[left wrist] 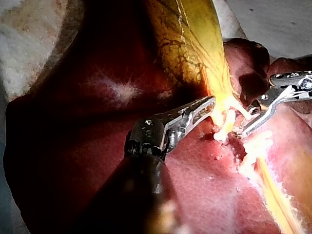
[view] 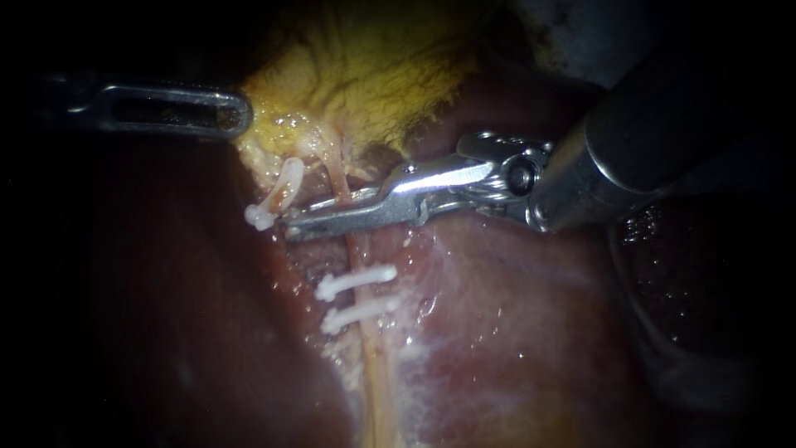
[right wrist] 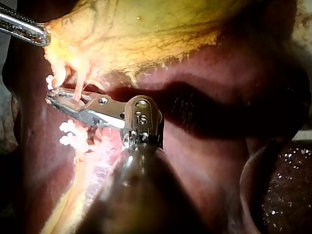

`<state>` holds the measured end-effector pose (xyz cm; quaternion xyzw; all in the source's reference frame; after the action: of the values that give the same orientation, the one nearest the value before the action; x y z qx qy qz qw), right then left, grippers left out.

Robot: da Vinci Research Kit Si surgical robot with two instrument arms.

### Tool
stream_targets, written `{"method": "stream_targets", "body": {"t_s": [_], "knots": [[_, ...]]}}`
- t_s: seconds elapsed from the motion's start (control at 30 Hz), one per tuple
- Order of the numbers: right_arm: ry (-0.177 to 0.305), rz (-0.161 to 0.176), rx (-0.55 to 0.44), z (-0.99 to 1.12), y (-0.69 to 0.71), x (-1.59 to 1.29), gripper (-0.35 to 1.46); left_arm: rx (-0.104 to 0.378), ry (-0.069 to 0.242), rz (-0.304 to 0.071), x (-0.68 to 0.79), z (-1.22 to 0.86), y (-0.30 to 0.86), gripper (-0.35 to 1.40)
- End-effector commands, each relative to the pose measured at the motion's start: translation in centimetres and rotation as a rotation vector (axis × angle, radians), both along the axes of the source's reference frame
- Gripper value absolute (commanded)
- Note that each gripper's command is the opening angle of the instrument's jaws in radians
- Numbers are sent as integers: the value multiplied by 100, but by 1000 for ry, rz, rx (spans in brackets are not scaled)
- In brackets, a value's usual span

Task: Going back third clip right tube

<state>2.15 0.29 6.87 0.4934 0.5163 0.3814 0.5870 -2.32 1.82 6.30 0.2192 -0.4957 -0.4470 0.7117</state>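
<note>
A: Status on right tool?
B: Laid across the right tube, between gallbladder and nearer clip. Narrow gap, tube inside it, no squeeze visible.
A: And the third clip?
B: Not visible on the right tube. Only nearer clip plus farther clip, further down the tube, over the liver. Hidden by the tool, if there at all. One lone clip off the right tube, on the left-tool side.
A: Left tool?
B: Closed on the gallbladder edge, well off the right tube. Tensioning it, by the look.
A: Risks on the back-out?
B: Main one: snagging the right tube on the way out. Cause: gap too narrow, or pulling sideways instead of along the tool axis. Could tear the tube or drag a fresh clip off. Second: tip catching the lone clip just beside it. Third: slip at the left tool, slack tube folding into the gap.
A: Fix?
B: Widen first, then back straight away from the right tube.
</note>
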Motion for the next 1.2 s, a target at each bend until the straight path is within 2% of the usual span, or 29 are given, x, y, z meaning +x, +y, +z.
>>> {"method": "stream_targets", "body": {"t_s": [0.03, 0.07, 0.1, 0.17, 0.23, 0.3, 0.33, 0.4, 0.47, 0.73, 1.03, 1.2], "knots": [[1, -3, 0, 0, 0, 0, -35, 0, 0, 0, 0, 0, 0, -35], [12, -16, -16, 1, 0, 0, -35, 0, 0, 0, 0, 0, 0, -35], [23, -26, -75, 1, -1, 1, -34, 0, 0, 0, 0, 0, 0, -35], [29, -45, -189, 3, -2, 3, 7, 0, 0, 0, 0, 0, 0, -35], [1, -74, -241, 3, -2, 5, 30, 0, 0, 0, 0, 0, 0, -35], [-30, -96, -326, 3, -2, 5, 43, 0, 0, 1, 0, 0, 0, -35], [-42, -96, -365, 2, -3, 5, 46, 0, 0, 1, 1, 1, 0, -35], [-71, -95, -463, 0, -5, 1, 51, 0, 0, 1, 1, 1, 0, -35], [-87, -81, -541, -4, -9, -4, 53, 0, -1, 1, 2, 1, 0, -35], [-171, 3, -807, -33, -26, -43, 60, -1, 1, 0, 5, 4, 1, -35], [-190, 5, -923, -86, -28, -111, 60, -1, 0, 1, 7, 3, 0, -35], [-174, -8, -936, -100, -31, -136, 60, -1, 0, 1, 7, 3, 0, -35]]}}
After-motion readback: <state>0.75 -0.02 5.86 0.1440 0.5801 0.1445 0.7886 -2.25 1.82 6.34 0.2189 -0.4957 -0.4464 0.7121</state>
